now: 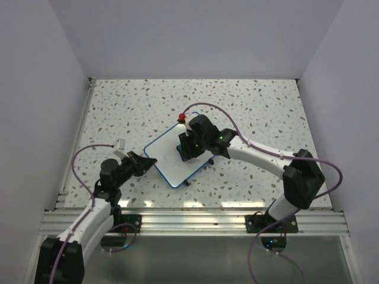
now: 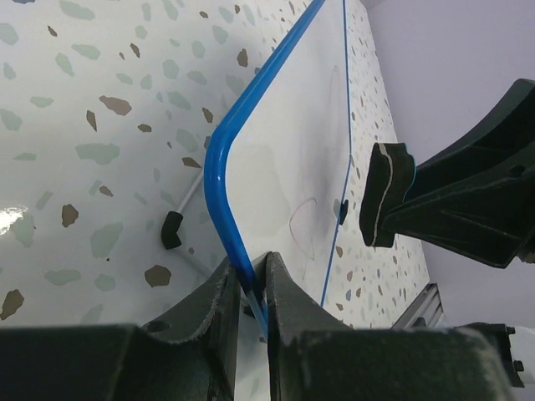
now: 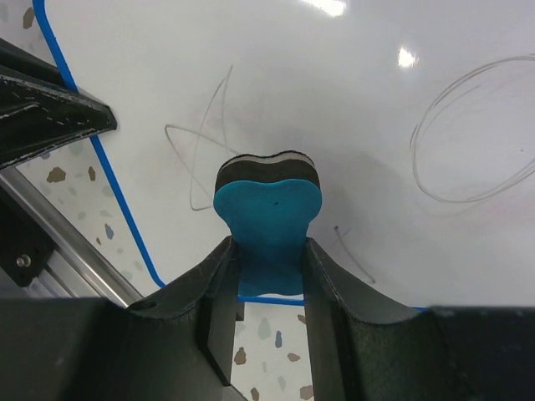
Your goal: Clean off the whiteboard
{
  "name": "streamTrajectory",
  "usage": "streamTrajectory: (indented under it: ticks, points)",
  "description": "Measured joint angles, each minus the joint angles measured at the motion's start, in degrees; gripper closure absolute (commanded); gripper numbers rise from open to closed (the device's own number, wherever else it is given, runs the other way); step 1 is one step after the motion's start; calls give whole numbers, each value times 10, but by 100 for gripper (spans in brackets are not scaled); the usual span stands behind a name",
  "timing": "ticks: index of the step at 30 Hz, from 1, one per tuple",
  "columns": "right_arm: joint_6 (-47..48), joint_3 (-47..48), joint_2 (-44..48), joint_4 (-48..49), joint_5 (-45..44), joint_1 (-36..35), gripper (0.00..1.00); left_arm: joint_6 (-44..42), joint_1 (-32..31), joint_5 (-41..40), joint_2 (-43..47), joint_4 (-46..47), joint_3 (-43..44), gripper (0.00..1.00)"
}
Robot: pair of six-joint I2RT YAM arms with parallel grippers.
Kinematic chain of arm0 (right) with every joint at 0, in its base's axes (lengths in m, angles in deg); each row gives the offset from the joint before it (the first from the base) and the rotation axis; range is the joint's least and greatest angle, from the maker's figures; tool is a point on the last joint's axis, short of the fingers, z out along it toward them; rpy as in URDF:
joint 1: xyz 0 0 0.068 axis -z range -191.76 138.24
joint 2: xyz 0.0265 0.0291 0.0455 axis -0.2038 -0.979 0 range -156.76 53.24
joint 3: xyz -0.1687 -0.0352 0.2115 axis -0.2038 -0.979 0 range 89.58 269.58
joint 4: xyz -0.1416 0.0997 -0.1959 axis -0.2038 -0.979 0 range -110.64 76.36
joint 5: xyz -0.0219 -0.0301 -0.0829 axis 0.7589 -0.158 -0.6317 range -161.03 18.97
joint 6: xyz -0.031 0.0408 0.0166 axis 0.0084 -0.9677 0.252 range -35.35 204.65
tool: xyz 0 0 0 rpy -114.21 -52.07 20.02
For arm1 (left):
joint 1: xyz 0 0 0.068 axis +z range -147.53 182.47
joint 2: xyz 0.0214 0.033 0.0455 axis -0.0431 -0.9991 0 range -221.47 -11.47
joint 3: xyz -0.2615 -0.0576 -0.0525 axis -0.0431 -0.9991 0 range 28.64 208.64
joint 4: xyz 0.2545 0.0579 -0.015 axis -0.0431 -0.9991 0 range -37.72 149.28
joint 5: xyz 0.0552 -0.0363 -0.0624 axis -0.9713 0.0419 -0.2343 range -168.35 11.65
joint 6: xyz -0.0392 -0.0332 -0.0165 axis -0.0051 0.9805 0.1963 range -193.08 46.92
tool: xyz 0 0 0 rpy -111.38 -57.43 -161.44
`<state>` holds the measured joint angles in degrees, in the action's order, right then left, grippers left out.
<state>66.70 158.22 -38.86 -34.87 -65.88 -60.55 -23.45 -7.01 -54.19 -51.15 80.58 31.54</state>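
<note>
Pinching the whiteboard (image 1: 169, 157) rim, left fingers (image 2: 219, 311); right fingers (image 3: 334, 305) clamp eraser (image 3: 267, 213) against it.

Glossy smooth whiteboard (image 3: 334, 100), matt blue foam eraser (image 3: 269, 225), shiny speckled stone-look tabletop (image 2: 75, 150), brushed metal rail (image 1: 195, 222)

Top cam is looking down from above near edge of table (image 1: 266, 100), far off. L & R wrist cams are peering close, low; all sharing the whiteboard (image 1: 167, 160).

Bright even overhead light; glare spots on the whiteboard (image 3: 351, 109); soft shadows
</note>
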Motion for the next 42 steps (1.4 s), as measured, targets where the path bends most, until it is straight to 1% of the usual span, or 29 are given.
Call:
streamTrajectory:
  ticks: [4, 13, 19, 28, 33, 42]
  points:
    - [0, 5, -6, -6, 3, -1, 100, 11, 0, -8, -19, 5, 0, 100]
    - [15, 53, -40, -29, -4, -20, 100, 23, 0, -4, -90, 49, 11, 100]
    - [29, 70, -48, -58, -30, -37, 100, 23, 0, -4, -88, 49, 11, 100]
    - [32, 101, -95, -84, -71, -72, 100, 22, 0, -4, -86, 46, 11, 100]
    - [30, 108, -103, -90, -91, -91, 100, 20, 0, -4, -86, 46, 11, 100]
    - [22, 166, -151, -115, -113, -106, 100, 19, 0, -4, -89, 49, 11, 100]
